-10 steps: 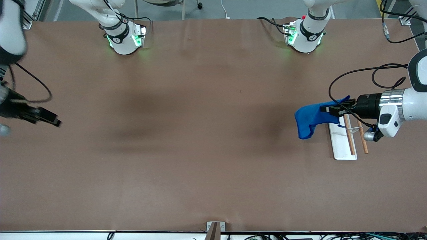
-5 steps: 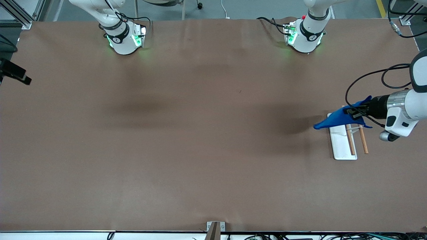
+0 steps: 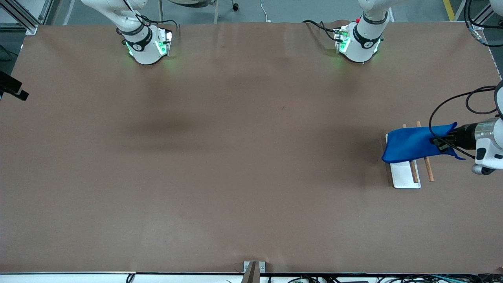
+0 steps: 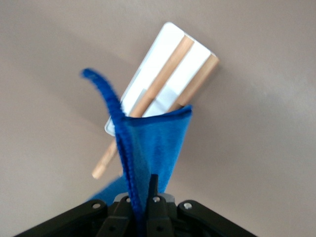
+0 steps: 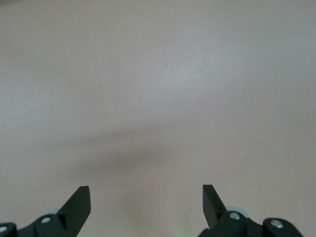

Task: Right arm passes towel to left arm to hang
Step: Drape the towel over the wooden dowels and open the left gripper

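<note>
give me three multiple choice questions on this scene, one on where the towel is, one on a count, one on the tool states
1. Where is the towel?
A. over the white rack
B. flat mid-table
C. by the right arm's base

2. How many wooden rods does the rack have?
A. one
B. two
C. four

3. State of the left tool?
A. open, empty
B. shut on the towel
C. out of view

Answers: 1 A, blue cloth covers part of the rack; 2 B, the wrist view shows two; 3 B, fingers pinch the cloth, while the right tool is open.
</note>
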You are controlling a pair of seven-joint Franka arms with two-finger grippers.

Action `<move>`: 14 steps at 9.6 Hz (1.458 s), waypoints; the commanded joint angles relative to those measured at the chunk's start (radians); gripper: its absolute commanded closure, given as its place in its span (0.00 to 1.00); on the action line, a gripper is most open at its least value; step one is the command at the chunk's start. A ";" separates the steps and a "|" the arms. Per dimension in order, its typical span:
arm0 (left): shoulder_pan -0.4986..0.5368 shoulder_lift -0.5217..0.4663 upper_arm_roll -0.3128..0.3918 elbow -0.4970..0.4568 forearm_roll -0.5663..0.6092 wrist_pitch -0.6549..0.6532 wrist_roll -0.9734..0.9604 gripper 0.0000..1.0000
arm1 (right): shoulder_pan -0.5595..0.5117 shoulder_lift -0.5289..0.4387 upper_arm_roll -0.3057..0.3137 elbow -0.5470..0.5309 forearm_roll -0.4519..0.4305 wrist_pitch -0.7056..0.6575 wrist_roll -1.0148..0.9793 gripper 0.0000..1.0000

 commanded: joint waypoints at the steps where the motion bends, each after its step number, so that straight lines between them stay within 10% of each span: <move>1: 0.014 0.092 -0.005 0.104 0.041 -0.004 0.033 0.99 | 0.002 -0.004 -0.001 -0.012 -0.015 0.015 -0.011 0.00; 8: 0.128 0.166 -0.006 0.100 0.101 0.011 0.213 0.88 | -0.001 -0.010 -0.001 -0.049 0.004 0.030 -0.008 0.00; 10: 0.155 0.185 -0.006 0.100 0.097 0.011 0.217 0.48 | -0.013 -0.010 0.001 -0.049 0.004 0.031 -0.008 0.00; 11: 0.172 0.187 -0.008 0.103 0.093 0.012 0.243 0.00 | -0.012 -0.010 0.001 -0.049 0.004 0.031 -0.008 0.00; 14: 0.171 0.163 -0.018 0.117 0.101 0.012 0.256 0.00 | -0.010 -0.010 0.001 -0.050 0.004 0.030 -0.008 0.00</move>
